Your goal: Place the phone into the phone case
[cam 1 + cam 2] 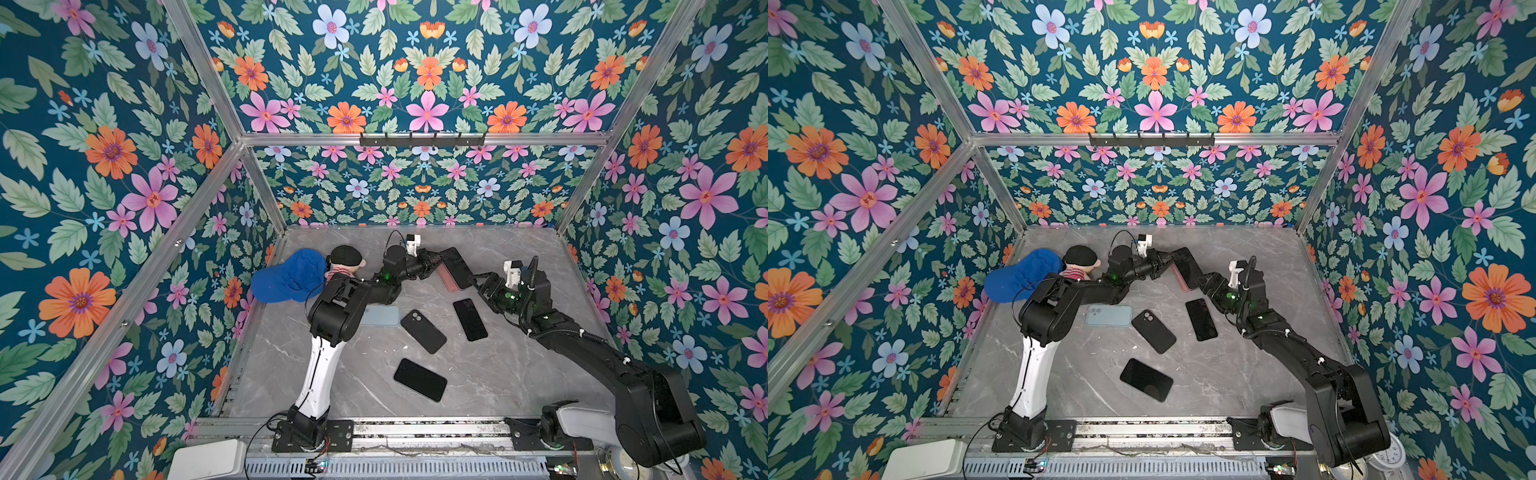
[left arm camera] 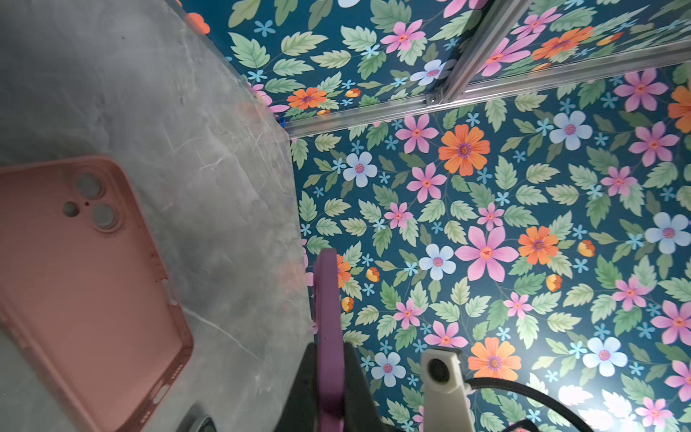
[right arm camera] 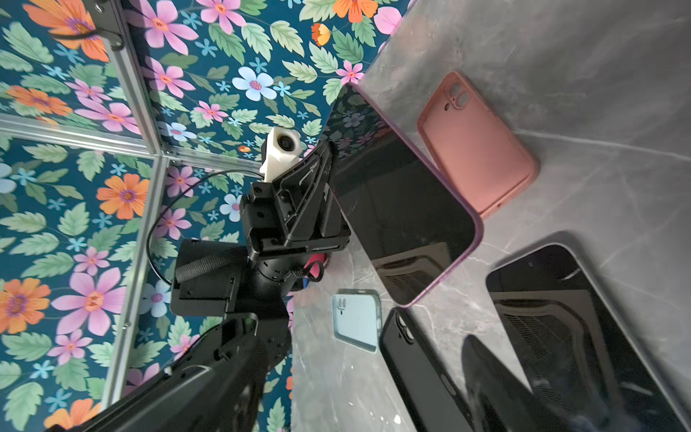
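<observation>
The phone (image 3: pixel 404 224), dark-screened with a purple rim, is clamped at one edge by the left end effector (image 2: pixel 329 389). It is tilted over the pink phone case (image 2: pixel 86 284), which lies flat near the table's far edge. The right end effector (image 1: pixel 478 281) sits near the phone — its jaws are wide apart. The table (image 1: pixel 519 374) is grey and marbled, enclosed by flowered teal walls (image 1: pixel 428 178) and aluminium frame bars (image 1: pixel 291 139).

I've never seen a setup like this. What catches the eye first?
The loud floral wallpaper all around. Then the left claw holding a purple-rimmed phone on edge by a pink case at the far side of the table, and a blue cap at its left edge.
</observation>
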Controlling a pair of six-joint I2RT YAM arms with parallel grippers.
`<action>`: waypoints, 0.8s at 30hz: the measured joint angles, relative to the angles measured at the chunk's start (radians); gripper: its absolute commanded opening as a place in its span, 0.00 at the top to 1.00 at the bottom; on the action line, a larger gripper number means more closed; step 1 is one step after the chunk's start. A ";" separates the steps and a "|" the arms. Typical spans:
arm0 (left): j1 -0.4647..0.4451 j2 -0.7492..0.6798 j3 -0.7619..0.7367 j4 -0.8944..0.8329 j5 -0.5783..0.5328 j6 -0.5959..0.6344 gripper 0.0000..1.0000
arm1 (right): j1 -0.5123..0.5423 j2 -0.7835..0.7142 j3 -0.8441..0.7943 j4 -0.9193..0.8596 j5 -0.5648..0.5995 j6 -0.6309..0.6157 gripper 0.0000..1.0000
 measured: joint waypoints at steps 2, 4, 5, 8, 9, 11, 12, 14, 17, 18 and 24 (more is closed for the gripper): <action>0.000 0.002 -0.005 0.019 -0.014 -0.026 1.00 | -0.005 0.012 -0.024 0.059 -0.008 0.044 0.25; 0.000 0.005 -0.005 0.046 -0.024 -0.051 1.00 | -0.012 0.024 -0.038 0.105 -0.012 0.077 0.27; 0.000 0.005 -0.005 0.054 -0.027 -0.061 1.00 | -0.014 0.028 -0.043 0.126 -0.012 0.087 0.27; 0.000 0.008 -0.005 0.089 -0.039 -0.093 1.00 | -0.019 0.045 -0.068 0.200 -0.012 0.105 0.29; 0.000 0.010 -0.005 0.101 -0.042 -0.102 1.00 | -0.021 0.054 -0.076 0.223 -0.012 0.106 0.31; 0.000 0.014 -0.005 0.118 -0.044 -0.123 1.00 | -0.024 0.076 -0.083 0.261 -0.012 0.111 0.35; 0.000 0.019 -0.005 0.134 -0.047 -0.135 1.00 | -0.026 0.089 -0.083 0.284 -0.012 0.114 0.37; 0.000 0.032 -0.002 0.163 -0.051 -0.165 1.00 | -0.029 0.113 -0.082 0.323 -0.012 0.124 0.41; -0.002 0.045 0.005 0.183 -0.056 -0.204 1.00 | -0.030 0.156 -0.071 0.388 -0.013 0.135 0.47; -0.002 0.045 0.005 0.188 -0.058 -0.210 1.00 | -0.029 0.173 -0.065 0.412 -0.016 0.139 0.48; -0.003 0.052 0.017 0.235 -0.063 -0.253 1.00 | -0.029 0.256 -0.029 0.511 -0.032 0.158 0.63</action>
